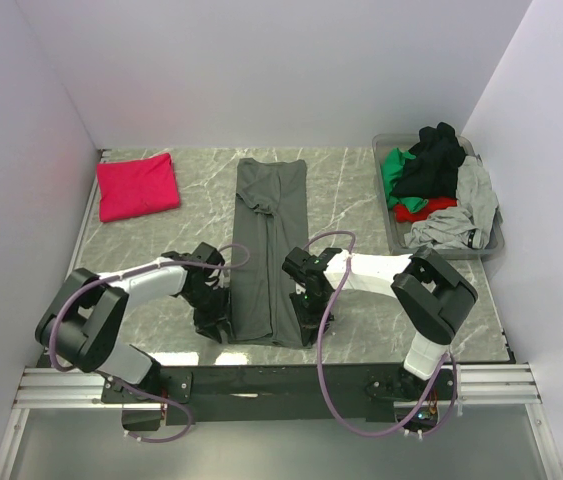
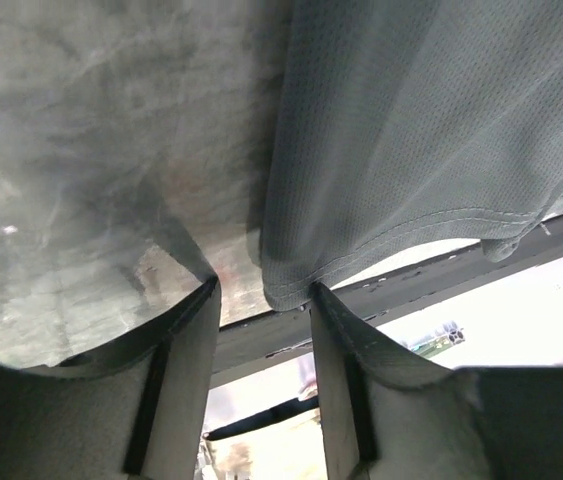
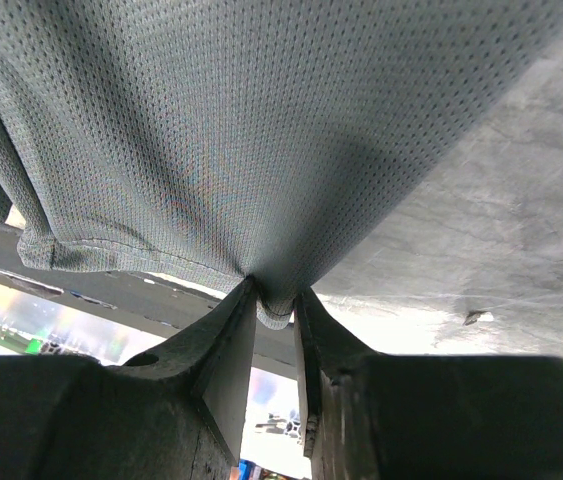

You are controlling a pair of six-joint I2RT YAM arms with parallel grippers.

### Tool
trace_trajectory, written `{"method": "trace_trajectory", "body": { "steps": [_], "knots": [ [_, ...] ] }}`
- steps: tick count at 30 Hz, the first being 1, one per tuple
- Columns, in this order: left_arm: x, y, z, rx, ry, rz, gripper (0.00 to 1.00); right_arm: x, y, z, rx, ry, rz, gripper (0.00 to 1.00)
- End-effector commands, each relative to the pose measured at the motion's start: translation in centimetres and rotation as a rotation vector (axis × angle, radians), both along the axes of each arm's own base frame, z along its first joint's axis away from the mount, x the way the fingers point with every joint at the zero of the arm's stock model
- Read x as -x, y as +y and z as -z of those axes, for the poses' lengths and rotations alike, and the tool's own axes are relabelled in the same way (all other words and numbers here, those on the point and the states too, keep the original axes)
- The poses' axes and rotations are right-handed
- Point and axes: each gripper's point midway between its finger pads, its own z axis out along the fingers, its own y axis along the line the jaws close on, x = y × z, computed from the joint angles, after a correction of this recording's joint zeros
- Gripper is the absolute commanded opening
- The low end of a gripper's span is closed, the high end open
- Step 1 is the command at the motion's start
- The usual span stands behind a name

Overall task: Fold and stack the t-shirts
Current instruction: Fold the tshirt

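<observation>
Grey marble-patterned table [image 1: 361, 200], white walls; both arms at one shirt's near hem.
Far left, folded magenta-red cloth t-shirt [image 1: 138, 187]; left gripper [image 1: 211, 322] spread at the near corner of the dark charcoal-grey cloth t-shirt [image 1: 266, 250], a long centre strip; right gripper [image 1: 311, 318] pinching its other near corner; clear plastic tub [image 1: 382, 200] of shirts far right.

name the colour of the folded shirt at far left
The folded shirt is magenta-red, clearest in the top view.
</observation>
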Motion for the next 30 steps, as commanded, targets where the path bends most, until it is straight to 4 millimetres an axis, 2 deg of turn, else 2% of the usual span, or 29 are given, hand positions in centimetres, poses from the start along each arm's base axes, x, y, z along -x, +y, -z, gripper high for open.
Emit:
{"method": "trace_trajectory", "body": {
  "steps": [1, 12, 17, 19, 24, 27, 30],
  "knots": [
    [-1.4, -0.7, -0.1, 0.012, -0.047, 0.021, 0.46, -0.6, -0.2, 0.8, 0.027, -0.02, 0.0, 0.29],
    [-1.8, -0.9, 0.2, 0.006, -0.048, 0.038, 0.29, -0.7, -0.1, 0.6, 0.029, -0.021, -0.008, 0.28],
    [-1.8, -0.8, 0.2, -0.009, -0.052, 0.037, 0.08, -0.6, 0.1, 0.2, 0.014, -0.019, -0.011, 0.22],
    [-2.0, -0.8, 0.0, -0.01, -0.064, 0.033, 0.03, -0.6, 0.0, 0.0, 0.013, -0.017, -0.014, 0.19],
    [-2.1, -0.9, -0.1, -0.001, -0.071, 0.037, 0.0, -0.7, 0.3, -0.5, -0.001, -0.023, -0.02, 0.12],
    [-2.2, -1.0, -0.4, 0.007, -0.083, 0.035, 0.0, -0.8, 0.4, -0.8, -0.004, -0.026, -0.024, 0.04],
    [-2.6, -1.0, -1.4, 0.012, -0.126, 0.028, 0.0, -0.7, 0.3, -1.4, 0.001, -0.027, -0.021, 0.0]
  ]
}}
